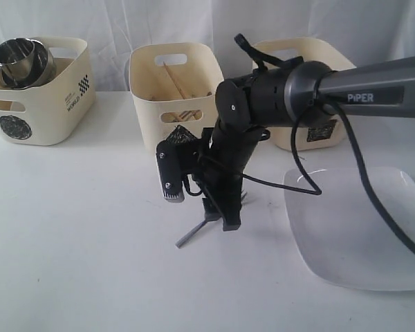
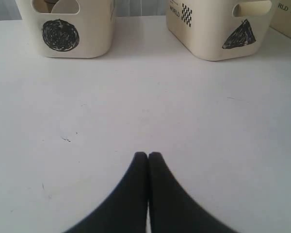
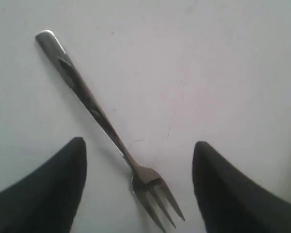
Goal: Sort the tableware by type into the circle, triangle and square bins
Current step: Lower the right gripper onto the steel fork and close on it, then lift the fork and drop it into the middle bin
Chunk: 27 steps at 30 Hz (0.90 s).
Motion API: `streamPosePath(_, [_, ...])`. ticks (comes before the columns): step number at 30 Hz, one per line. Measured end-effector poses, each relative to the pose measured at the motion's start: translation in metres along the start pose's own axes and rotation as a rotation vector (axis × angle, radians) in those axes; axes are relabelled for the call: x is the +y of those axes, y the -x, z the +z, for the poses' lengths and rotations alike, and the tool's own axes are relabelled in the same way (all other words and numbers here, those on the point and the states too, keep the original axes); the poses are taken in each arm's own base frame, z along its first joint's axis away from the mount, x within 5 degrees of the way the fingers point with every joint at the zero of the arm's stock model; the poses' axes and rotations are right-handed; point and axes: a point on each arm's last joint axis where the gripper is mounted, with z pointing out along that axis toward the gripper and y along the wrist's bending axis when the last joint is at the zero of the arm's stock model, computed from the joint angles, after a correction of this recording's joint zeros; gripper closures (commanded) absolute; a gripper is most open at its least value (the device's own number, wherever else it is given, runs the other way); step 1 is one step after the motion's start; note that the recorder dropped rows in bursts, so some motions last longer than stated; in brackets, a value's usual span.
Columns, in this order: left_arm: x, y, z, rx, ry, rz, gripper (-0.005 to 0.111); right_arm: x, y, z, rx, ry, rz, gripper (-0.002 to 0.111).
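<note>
- Fingers (image 3: 48, 194) of the right hand (image 3: 139, 143) are spread wide and point down at the counter (image 1: 90, 242), holding nothing.
- Between them lies a steel fork (image 3: 94, 109), flat on the counter. Its neck and prongs sit in the gap, and its handle runs out past the fingertips. Neither finger touches it in the wrist view.
- In the exterior view the right arm (image 1: 373, 86) reaches across from the right edge, and the fork's handle pokes out from under the hand, near the middle of the counter.
- The left hand (image 2: 148, 156) has its fingers pressed together, gripping nothing, over bare counter.
- Beyond the left hand stand the circle bin (image 2: 63, 34) and the triangle bin (image 2: 218, 29), side by side but apart.
- A steel mug (image 1: 21, 62) lies tilted in the circle bin and sticks up above its rim.
- Wooden chopsticks (image 1: 180, 83) lean inside the triangle bin.
- A third bin (image 1: 283, 138) stands to the right of the triangle bin, behind the arm, which leaves most of its sticker in view.
- A large white square plate (image 1: 360, 228) rests on the counter in front of that bin, to the right of the fork.
</note>
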Motion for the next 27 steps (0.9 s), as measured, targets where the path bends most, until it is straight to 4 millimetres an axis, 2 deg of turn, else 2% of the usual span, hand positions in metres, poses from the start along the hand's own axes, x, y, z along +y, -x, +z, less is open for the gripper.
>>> streamPosePath(10, [0.0, 0.0, 0.0, 0.0, 0.0, 0.0, 0.107, -0.017, 0.007, 0.021, 0.051, 0.146, 0.054, 0.049])
streamPosePath(14, [0.0, 0.0, 0.0, 0.0, 0.0, 0.0, 0.107, -0.024, 0.001, 0.028, 0.06, 0.164, 0.076, 0.049])
streamPosePath(16, [0.0, 0.0, 0.0, 0.0, 0.0, 0.0, 0.107, -0.023, -0.002, 0.039, 0.075, 0.198, 0.082, 0.049])
streamPosePath(18, [0.0, 0.0, 0.0, 0.0, 0.0, 0.0, 0.107, -0.023, -0.003, 0.04, 0.074, 0.204, 0.09, 0.049])
streamPosePath(20, [0.0, 0.0, 0.0, 0.0, 0.0, 0.0, 0.107, -0.023, -0.003, 0.04, 0.066, 0.21, 0.1, 0.057])
streamPosePath(22, [0.0, 0.0, 0.0, 0.0, 0.0, 0.0, 0.107, -0.022, -0.002, 0.041, 0.062, 0.223, 0.106, 0.08])
streamPosePath(25, [0.0, 0.0, 0.0, 0.0, 0.0, 0.0, 0.107, -0.021, 0.001, 0.041, 0.033, 0.235, 0.132, 0.107])
streamPosePath(27, [0.0, 0.0, 0.0, 0.0, 0.0, 0.0, 0.107, -0.02, 0.002, 0.042, 0.016, 0.253, 0.151, 0.108])
